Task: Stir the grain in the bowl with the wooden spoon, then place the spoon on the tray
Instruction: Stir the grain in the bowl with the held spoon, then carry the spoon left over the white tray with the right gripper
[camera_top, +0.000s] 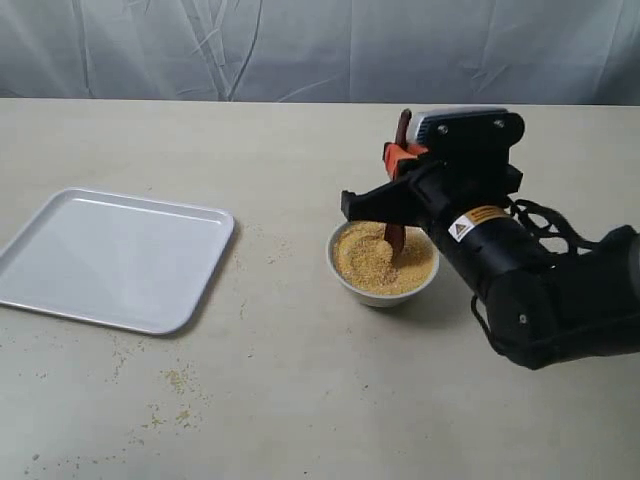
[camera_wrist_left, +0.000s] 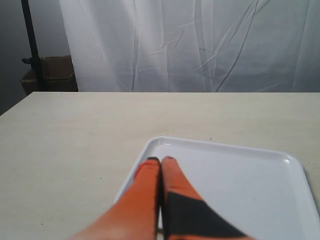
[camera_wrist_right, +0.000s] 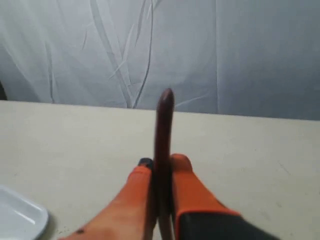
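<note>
Exterior view: right claw (camera_top: 399, 165) clamps the wooden spoon (camera_top: 396, 238), tip in grain (camera_top: 365, 266).

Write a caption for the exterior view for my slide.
The right gripper holds the wooden spoon in the bowl of grain; the tray lies apart.

table (camera_top: 300, 420): beige | curtain (camera_top: 300, 50): white, creased | cardboard box (camera_wrist_left: 54, 74): beside black pole (camera_wrist_left: 30, 45)

One tray (camera_top: 110, 255), one bowl (camera_top: 385, 296) — one mound of grain (camera_top: 365, 262), one wooden spoon (camera_top: 395, 238). Two claws — left claw (camera_wrist_left: 161, 160), right claw (camera_wrist_right: 161, 163).
</note>
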